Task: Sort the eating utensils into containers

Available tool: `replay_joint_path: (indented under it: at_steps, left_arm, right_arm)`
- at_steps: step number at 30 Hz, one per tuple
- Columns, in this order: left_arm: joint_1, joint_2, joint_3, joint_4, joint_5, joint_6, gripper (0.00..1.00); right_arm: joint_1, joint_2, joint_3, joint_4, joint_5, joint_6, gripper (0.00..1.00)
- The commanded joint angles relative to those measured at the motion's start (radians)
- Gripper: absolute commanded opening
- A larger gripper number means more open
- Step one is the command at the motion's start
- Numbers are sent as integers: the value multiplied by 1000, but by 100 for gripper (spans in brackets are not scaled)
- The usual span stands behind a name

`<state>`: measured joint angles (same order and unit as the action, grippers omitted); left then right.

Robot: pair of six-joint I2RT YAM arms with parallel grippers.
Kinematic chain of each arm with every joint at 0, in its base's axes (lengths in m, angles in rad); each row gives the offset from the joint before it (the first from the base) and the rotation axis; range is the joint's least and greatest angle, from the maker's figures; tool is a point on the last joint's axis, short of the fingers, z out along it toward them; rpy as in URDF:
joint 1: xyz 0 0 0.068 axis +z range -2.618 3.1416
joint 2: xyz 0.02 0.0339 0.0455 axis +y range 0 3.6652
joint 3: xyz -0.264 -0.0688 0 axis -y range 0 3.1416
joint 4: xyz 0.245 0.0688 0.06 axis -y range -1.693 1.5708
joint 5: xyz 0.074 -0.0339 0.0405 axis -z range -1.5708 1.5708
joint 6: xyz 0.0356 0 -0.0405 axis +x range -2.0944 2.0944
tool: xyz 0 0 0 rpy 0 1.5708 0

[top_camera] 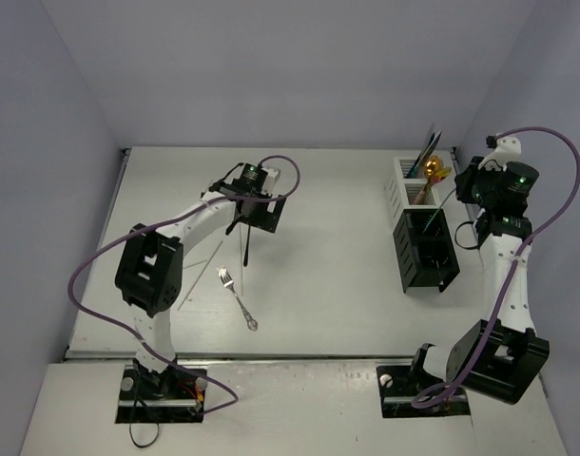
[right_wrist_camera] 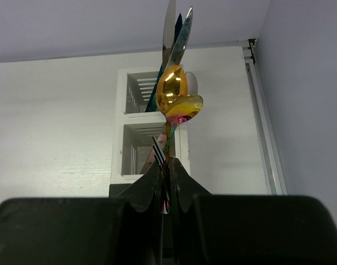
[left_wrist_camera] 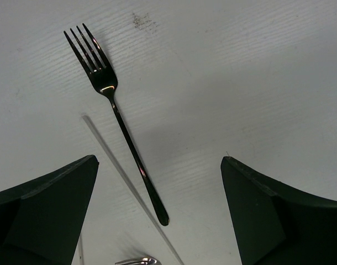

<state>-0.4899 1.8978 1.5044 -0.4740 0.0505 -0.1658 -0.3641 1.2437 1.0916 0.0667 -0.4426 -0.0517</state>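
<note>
White table (top_camera: 347, 247) holds a small white slatted box (right_wrist_camera: 138, 117) with a shiny gold spoon (right_wrist_camera: 177, 96) inside. Far left of that box lies a slim dark metal fork (left_wrist_camera: 124, 130). The left gripper (left_wrist_camera: 159, 161) hangs over it, jaws wide apart. Next it probably needs to drop down and squeeze the handle. The right gripper (right_wrist_camera: 168, 165), by the box, has its jaws pressed together.

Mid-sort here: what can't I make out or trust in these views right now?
- Right wrist view: whether the shut right tool actually pinches the gold spoon; the tool itself covers the handle.
- Left wrist view: silver utensil cut off by the bottom edge, type unclear.
- Top view: black container, contents too dark and small.
</note>
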Motion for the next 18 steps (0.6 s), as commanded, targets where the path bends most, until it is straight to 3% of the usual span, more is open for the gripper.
replay_joint_path:
  at_steps: [1,12,15,18]
  left_arm:
    - [1,-9,66,51,-17,-20,91]
    - [1,86,131,39,-12,-35,89]
    - [8,137,160,23,-21,-35,84]
    - [20,171,182,4,-34,-44,79]
  right_arm:
    - [1,31,15,161,9,3,0]
    - [4,129,-33,273,6,-24,2]
    - [11,152,-57,271,-8,-37,13]
    - [14,157,-67,269,-9,-42,31]
